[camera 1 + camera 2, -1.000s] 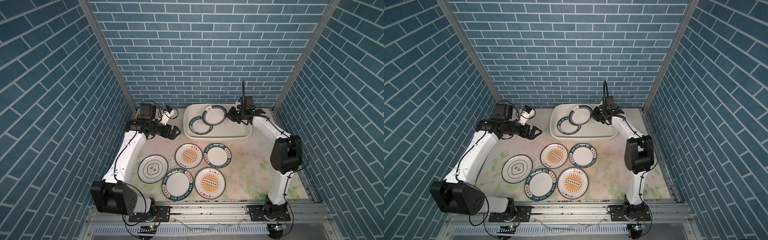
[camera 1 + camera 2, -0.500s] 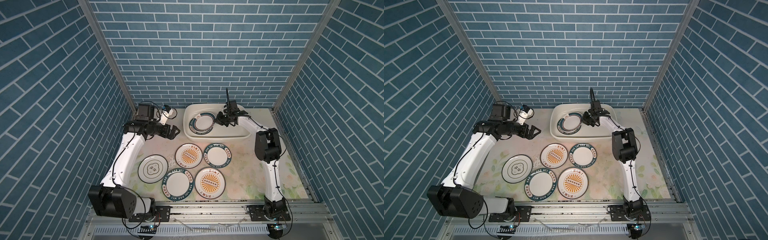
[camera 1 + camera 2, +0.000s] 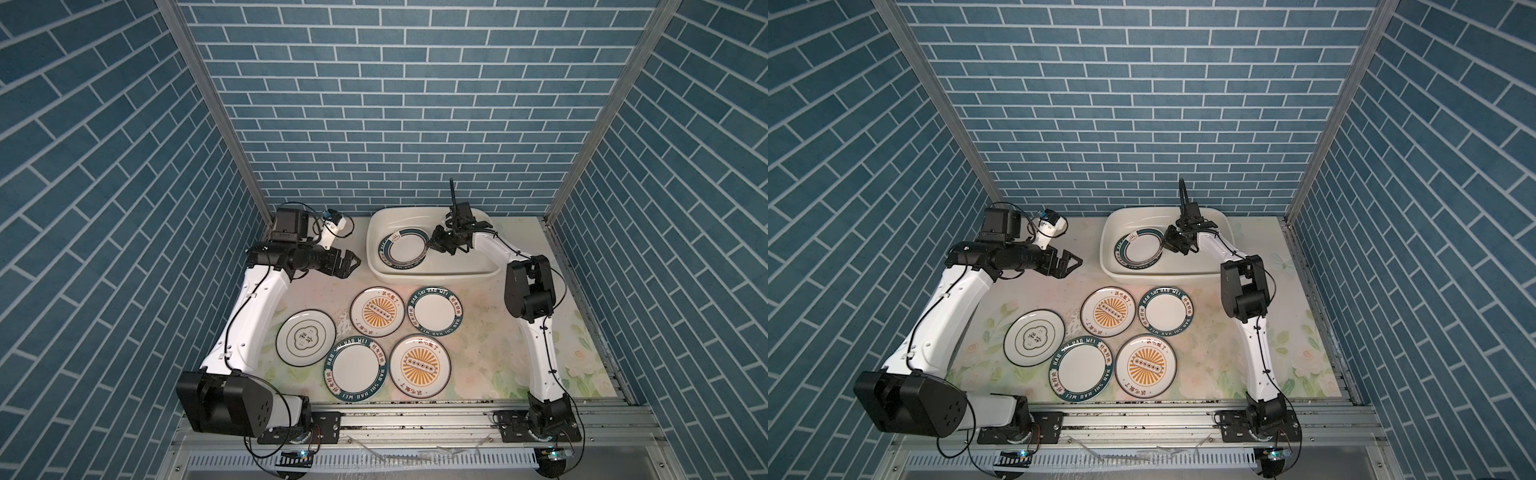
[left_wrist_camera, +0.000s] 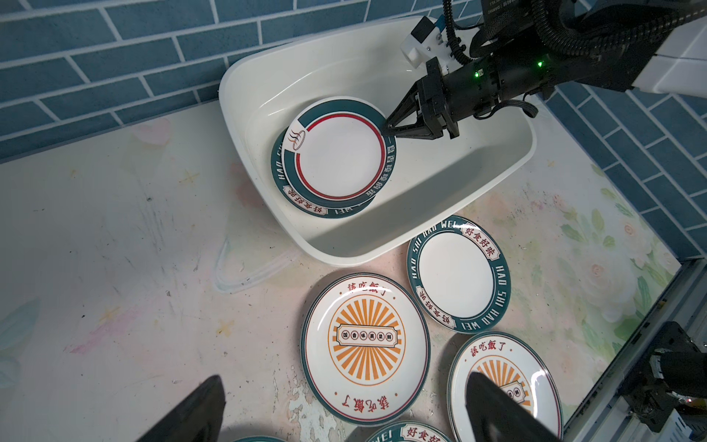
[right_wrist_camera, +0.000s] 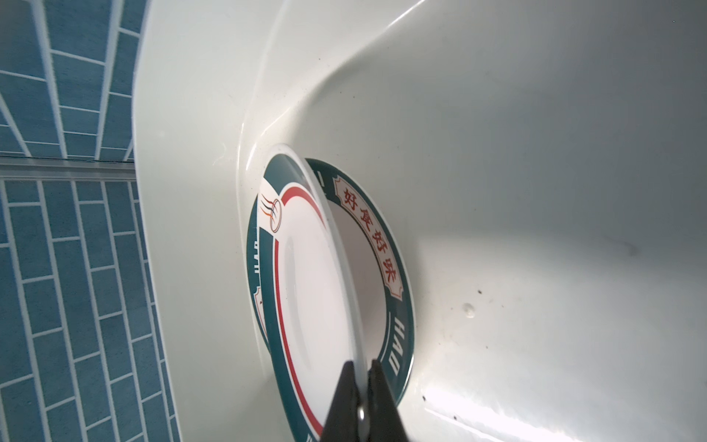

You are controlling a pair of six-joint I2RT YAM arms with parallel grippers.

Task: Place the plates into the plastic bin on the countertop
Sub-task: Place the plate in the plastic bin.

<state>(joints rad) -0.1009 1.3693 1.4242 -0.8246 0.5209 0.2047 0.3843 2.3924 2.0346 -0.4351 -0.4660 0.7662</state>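
While the right gripper [image 4: 387,129] clamps its rim, the ringed plate [image 4: 338,153] tilts

A robot lab booth mocked up as a kitchen: blue brick-print panels [image 3: 395,104] between aluminium posts [image 3: 218,116], flower-printed countertop [image 3: 490,353], arms [image 3: 257,307] bolted to a rail [image 3: 415,415] at lower frame

Your top views are evenly lit from overhead and sharp throughout, with only soft shadows on the countertop [image 3: 478,357]. In the right wrist view the plastic bin [image 5: 497,153] carries a glare streak at 5 o'clock, and the right gripper [image 5: 362,364] blurs dark at 6 o'clock.
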